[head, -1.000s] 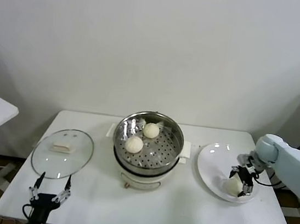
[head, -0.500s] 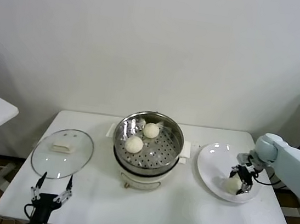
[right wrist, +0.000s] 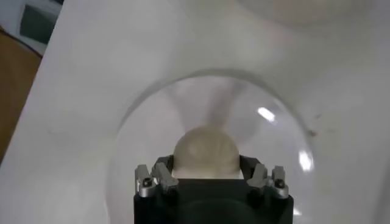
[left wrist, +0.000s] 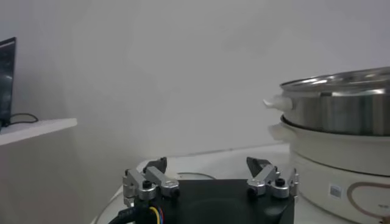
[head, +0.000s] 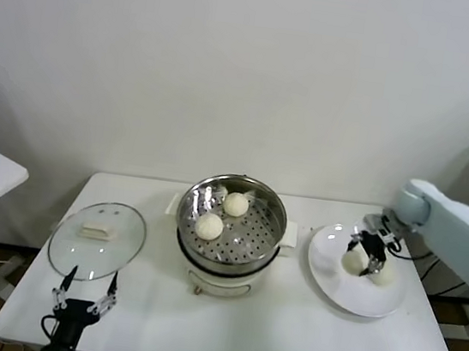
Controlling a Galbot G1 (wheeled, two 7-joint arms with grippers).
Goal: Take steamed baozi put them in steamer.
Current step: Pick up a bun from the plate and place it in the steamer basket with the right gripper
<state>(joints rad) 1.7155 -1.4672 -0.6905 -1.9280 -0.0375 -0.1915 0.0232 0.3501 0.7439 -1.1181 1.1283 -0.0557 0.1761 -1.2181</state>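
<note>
Four baozi (head: 209, 226), seemingly; one steamer (head: 231, 227)

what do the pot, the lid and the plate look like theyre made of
Pot: looks like polished stainless steel, bright mirror glints on its wall, perforated tray inside; the base under it looks like white plastic.
Lid: seems clear glass, the table shows through it, with a metal rim and pale knob.
Plate: glossy white, with highlights on it; ceramic or plastic, can't tell.

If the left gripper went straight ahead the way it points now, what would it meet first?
Probably nothing on the table soon. In the left wrist view the open left gripper, parked at the table's near edge, faces the bare white wall. The round stainless-steel steamer on its white base sits off to one side of that line, though depth is unclear.
</note>
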